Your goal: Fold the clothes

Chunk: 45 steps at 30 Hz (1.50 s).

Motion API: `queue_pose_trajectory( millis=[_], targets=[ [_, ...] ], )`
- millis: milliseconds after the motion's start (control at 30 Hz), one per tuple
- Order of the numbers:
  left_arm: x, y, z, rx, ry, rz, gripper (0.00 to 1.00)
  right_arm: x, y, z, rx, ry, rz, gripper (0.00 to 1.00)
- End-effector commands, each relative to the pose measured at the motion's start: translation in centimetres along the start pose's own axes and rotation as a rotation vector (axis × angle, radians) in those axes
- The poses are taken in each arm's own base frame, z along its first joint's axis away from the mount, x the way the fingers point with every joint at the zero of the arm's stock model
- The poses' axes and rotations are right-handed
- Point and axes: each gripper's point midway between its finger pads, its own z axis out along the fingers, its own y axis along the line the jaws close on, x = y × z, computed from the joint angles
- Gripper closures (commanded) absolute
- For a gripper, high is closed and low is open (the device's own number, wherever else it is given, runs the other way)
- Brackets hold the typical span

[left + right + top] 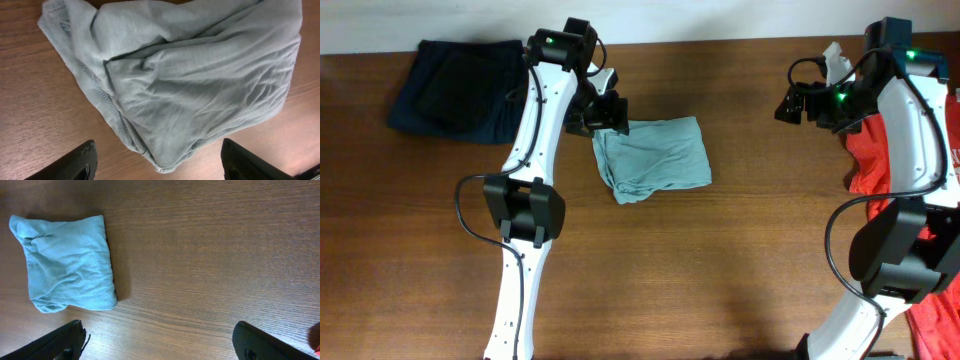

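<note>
The pale grey-teal T-shirt (655, 158) lies folded into a rumpled rectangle on the wooden table (740, 260), near the middle. My left gripper (607, 113) hovers over its far left corner. In the left wrist view the T-shirt (190, 80) fills the frame, and the left gripper (159, 150) stands open with the shirt lying on the table below the fingers. My right gripper (792, 103) is open to the right of the shirt, over bare wood. The right wrist view shows the T-shirt (70, 265) well apart from the right gripper (159, 327). A red T-shirt (875, 150) lies under the right arm.
A dark navy garment (455, 88) lies folded at the table's back left. The red cloth runs down the right edge (935, 320) and shows as a sliver (316, 335) in the right wrist view. Bare wood spans the front of the table.
</note>
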Motion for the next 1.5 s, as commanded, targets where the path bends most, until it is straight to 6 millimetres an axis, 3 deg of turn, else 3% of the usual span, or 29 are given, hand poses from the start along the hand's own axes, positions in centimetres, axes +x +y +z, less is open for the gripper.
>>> queue_pose_trajectory(
  millis=[0,167,300,433,600,700,833,867,967,1033,1200,1300,1467],
  targets=[
    [-0.1,-1.1,-3.5,-0.023,-0.076,-0.007,0.21,-0.2,0.0,-0.5,0.008,-0.011,-0.01,0.01],
    [0.3,-3.1,-6.5,-0.041,-0.143,0.025,0.21,-0.2,0.0,-0.5,0.008,-0.011,-0.01,0.01],
    [0.7,-4.3,-7.0,-0.036,-0.149,0.033,0.21,-0.2,0.0,-0.5,0.008,-0.011,-0.01,0.01],
    [1.7,-4.1,-7.3,-0.101,-0.137,0.032,0.19,-0.2,0.0,-0.5,0.008,-0.011,-0.01,0.01],
    [5.7,-3.2,-9.7,-0.232,-0.104,-0.004,0.18,-0.2,0.0,-0.5,0.008,-0.011,-0.01,0.01],
    [8.7,-1.9,-9.2,-0.322,-0.033,-0.059,0.17,-0.2,0.0,-0.5,0.008,-0.011,-0.01,0.01],
    [11.0,-0.1,-5.2,-0.38,0.073,-0.181,0.13,-0.2,0.0,-0.5,0.008,-0.011,-0.01,0.01],
    [11.0,-0.4,-2.6,-0.318,0.094,-0.194,0.13,-0.2,0.0,-0.5,0.008,-0.011,-0.01,0.01],
    [9.8,-1.6,0.9,-0.181,0.069,-0.192,0.13,-0.2,0.0,-0.5,0.008,-0.011,-0.01,0.01],
    [8.9,-2.0,2.1,-0.136,0.033,-0.224,0.08,-0.2,0.0,-0.5,0.008,-0.011,-0.01,0.01],
    [4.8,-1.6,2.2,-0.148,-0.149,-0.301,0.01,-0.2,0.0,-0.5,0.008,-0.011,-0.01,0.01],
    [3.6,-0.3,1.8,-0.204,-0.23,-0.431,0.01,-0.2,0.0,-0.5,0.008,-0.011,-0.01,0.01],
    [3.5,0.2,2.1,-0.217,-0.248,-0.541,0.01,-0.2,0.0,-0.5,0.008,-0.011,-0.01,0.02]
  ],
)
